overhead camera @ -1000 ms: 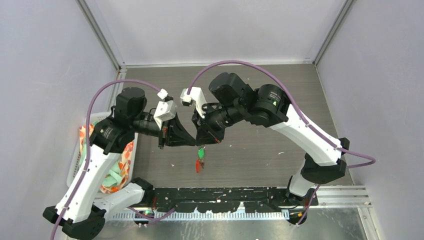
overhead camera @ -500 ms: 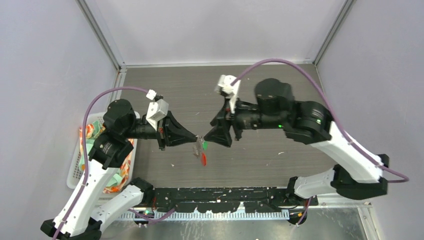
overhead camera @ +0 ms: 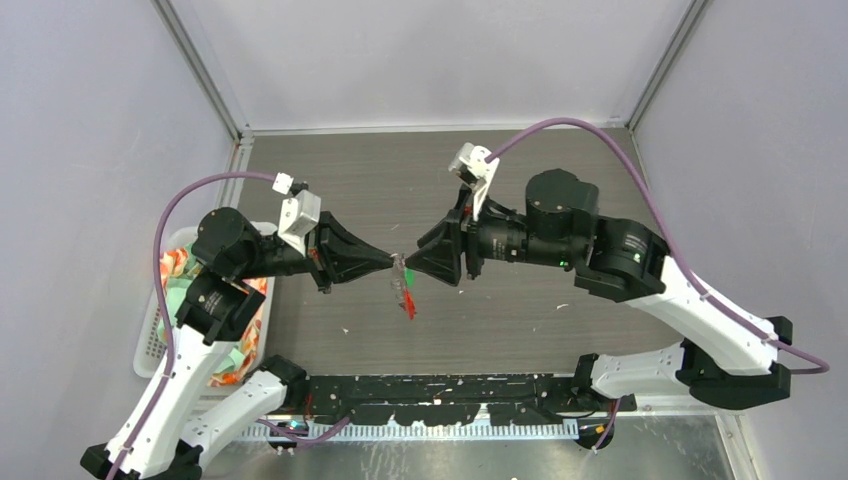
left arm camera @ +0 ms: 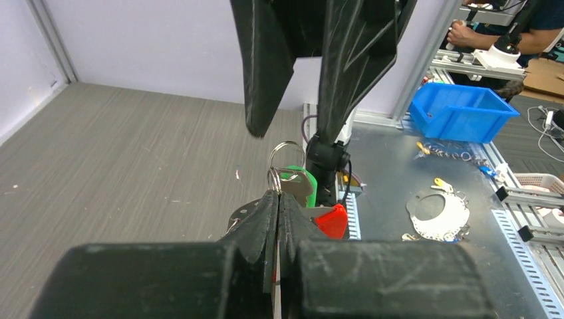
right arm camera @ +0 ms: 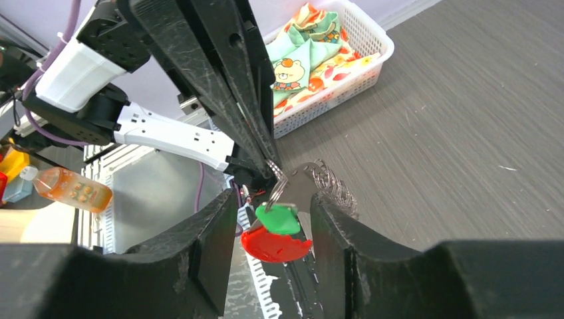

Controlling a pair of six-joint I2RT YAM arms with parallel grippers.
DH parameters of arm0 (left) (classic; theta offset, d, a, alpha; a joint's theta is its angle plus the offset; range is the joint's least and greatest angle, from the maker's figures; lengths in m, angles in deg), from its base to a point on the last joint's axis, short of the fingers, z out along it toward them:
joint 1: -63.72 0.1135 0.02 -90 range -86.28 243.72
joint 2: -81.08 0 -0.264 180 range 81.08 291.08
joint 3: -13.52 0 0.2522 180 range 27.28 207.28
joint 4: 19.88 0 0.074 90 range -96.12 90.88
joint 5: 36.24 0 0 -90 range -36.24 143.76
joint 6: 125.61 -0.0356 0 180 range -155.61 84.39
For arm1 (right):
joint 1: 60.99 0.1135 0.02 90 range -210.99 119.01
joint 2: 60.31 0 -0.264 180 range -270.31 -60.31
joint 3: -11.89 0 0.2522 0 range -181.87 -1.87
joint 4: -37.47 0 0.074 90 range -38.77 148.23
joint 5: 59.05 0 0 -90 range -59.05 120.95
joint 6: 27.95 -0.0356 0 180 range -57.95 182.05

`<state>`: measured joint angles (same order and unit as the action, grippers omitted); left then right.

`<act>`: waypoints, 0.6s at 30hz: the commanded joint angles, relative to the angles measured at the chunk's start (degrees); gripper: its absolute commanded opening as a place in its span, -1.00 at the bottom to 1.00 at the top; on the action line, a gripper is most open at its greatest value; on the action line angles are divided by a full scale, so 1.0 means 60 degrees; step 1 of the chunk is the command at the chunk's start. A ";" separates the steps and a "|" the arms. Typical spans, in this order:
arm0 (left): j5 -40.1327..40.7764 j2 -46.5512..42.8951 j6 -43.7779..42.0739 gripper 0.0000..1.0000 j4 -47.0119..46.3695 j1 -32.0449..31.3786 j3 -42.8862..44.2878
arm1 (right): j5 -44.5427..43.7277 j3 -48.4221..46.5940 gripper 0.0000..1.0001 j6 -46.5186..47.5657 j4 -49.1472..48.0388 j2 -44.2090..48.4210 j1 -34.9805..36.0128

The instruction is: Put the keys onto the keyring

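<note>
My left gripper (overhead camera: 393,263) is shut on the thin silver keyring (left arm camera: 285,157); in the left wrist view its fingertips (left arm camera: 269,203) pinch the loop. The green-headed key (right arm camera: 279,218) hangs on the ring, with the keyring's red strip (right arm camera: 275,244) just under it. In the top view the bunch (overhead camera: 407,291) dangles between both gripper tips. My right gripper (right arm camera: 273,232) is open, its fingers on either side of the green key and red strip without touching them. A short silver chain (right arm camera: 330,183) hangs beside the ring. I cannot pick out the red-and-white tagged key.
A white basket of coloured cloths (overhead camera: 168,262) stands at the table's left edge and also shows in the right wrist view (right arm camera: 372,40). The black rail (overhead camera: 450,392) runs along the near edge. Purple walls close in the back and sides.
The right arm rose a little and now faces the left gripper tip to tip. The left arm rose a little too. The key bunch rose slightly and stays between the tips.
</note>
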<state>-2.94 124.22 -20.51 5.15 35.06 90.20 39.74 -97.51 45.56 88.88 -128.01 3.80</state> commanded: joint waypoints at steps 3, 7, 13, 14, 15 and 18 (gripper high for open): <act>0.0189 -0.0122 0.0224 -0.99 -0.1027 -0.0042 -0.0055 | -0.0143 -0.0137 -0.14 -0.0382 -0.0783 -0.0293 -0.0018; 0.0121 -0.0156 0.0169 -0.99 -0.1028 -0.0042 -0.0043 | -0.0393 -0.0102 -0.34 -0.0501 -0.0869 -0.0260 -0.0018; 0.0110 -0.0216 0.0125 -0.99 -0.1069 -0.0042 -0.0083 | -0.0467 0.0017 -0.55 -0.0672 -0.0850 -0.0170 -0.0026; 0.0099 -0.0216 0.0111 -0.99 -0.1083 -0.0042 -0.0076 | -0.0439 0.0024 -0.55 -0.0691 -0.0797 -0.0204 -0.0019; 0.0068 -0.0209 0.0087 -0.99 -0.1086 -0.0042 -0.0070 | -0.0452 -0.0034 -0.56 -0.0694 -0.0679 -0.0251 -0.0018; 0.0048 -0.0216 0.0041 -0.99 -0.1121 -0.0042 -0.0069 | -0.0499 -0.0069 -0.61 -0.0678 -0.0533 -0.0261 -0.0018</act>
<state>-2.53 123.67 -19.75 3.00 35.06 89.72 37.80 -97.27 42.15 86.82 -130.33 3.78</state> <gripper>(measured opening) 0.009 0.216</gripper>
